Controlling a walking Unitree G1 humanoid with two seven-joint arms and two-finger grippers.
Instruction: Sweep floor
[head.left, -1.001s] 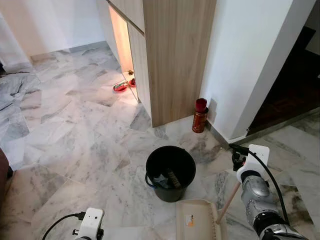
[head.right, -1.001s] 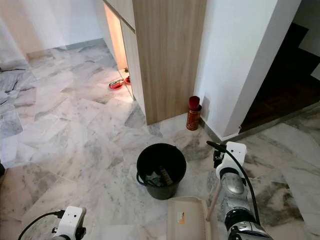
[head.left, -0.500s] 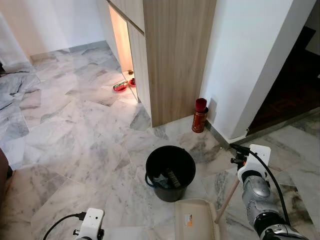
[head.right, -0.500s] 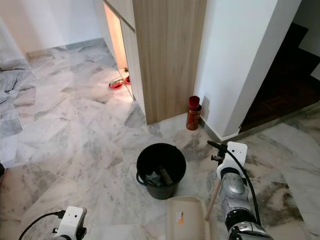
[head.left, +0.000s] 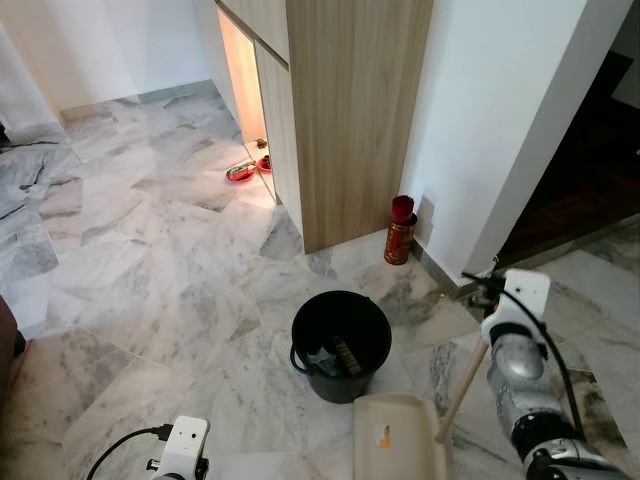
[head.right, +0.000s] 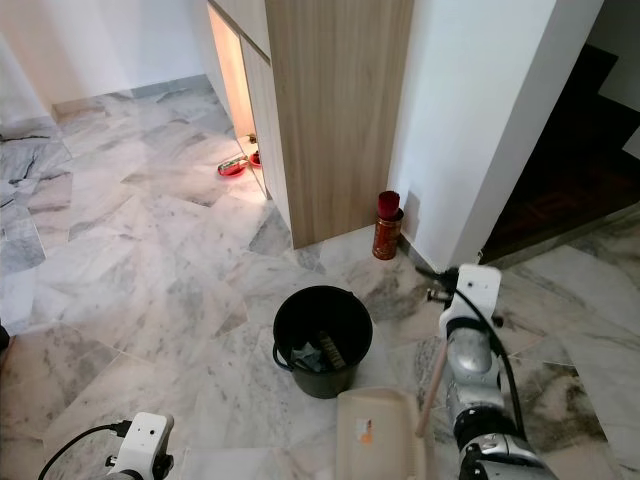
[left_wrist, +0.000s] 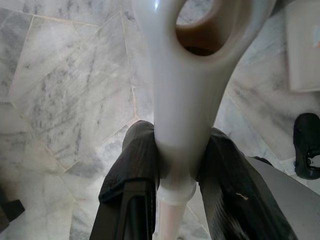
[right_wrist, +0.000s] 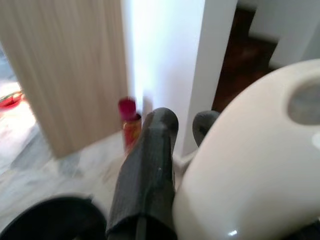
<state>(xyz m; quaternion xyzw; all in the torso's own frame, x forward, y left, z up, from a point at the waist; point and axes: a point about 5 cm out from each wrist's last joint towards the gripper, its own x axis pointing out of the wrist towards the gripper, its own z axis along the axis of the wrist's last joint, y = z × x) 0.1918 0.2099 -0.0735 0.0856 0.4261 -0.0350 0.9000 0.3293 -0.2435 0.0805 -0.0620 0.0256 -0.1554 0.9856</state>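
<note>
Left pincer (left_wrist: 175, 170) clamps broom handle (left_wrist: 182, 100); right pincer (right_wrist: 180, 145) grips dustpan handle (right_wrist: 250, 165), arm raised.

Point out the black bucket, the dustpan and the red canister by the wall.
black bucket (head.left: 341, 304): left eye view, far rim.
dustpan (head.left: 395, 440): left eye view, cream pan surface.
red canister (head.right: 386, 232): right eye view, body.

Silver arm (head.left: 520, 385), seemingly matte-black fingers (left_wrist: 132, 172)

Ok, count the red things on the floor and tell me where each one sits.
3: a red can stands at the white wall's foot, right of the wooden cabinet; two red bowls lie by the cabinet's lit opening. Others may hide inside.
</note>
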